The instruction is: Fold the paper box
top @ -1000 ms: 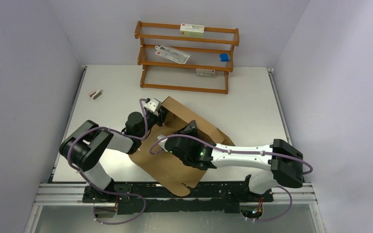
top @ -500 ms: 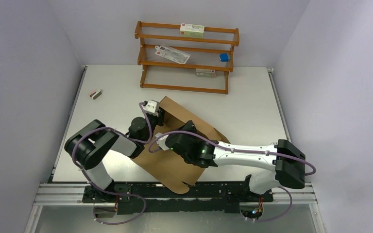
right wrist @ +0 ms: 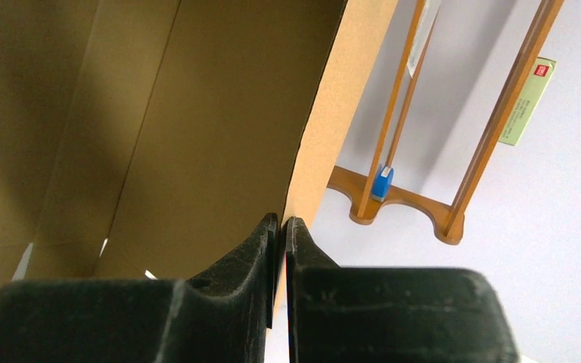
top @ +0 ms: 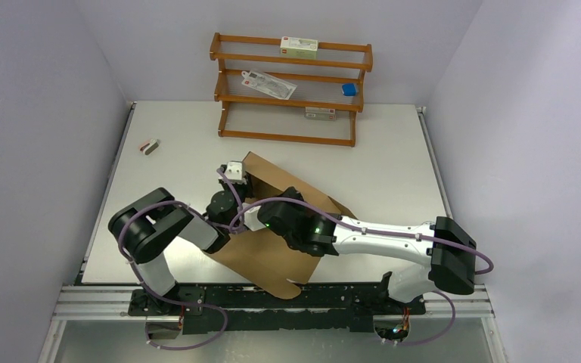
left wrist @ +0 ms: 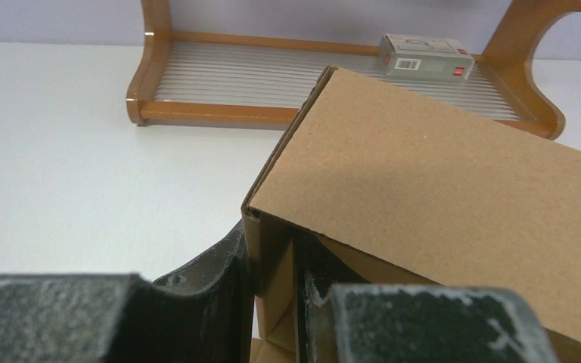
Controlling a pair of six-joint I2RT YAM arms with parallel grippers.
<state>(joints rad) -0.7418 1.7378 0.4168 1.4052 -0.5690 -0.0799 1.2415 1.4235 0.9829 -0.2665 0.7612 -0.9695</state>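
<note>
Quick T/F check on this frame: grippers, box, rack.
1. The right gripper pinches an edge of the paper box. True.
2. The left gripper hangs open, clear of the box. False: it is clamped on a box wall at a corner.
3. A white carton sits on the rack's bottom shelf. True.
4. The blue item is on the top shelf. False: it is on the middle shelf.
</note>
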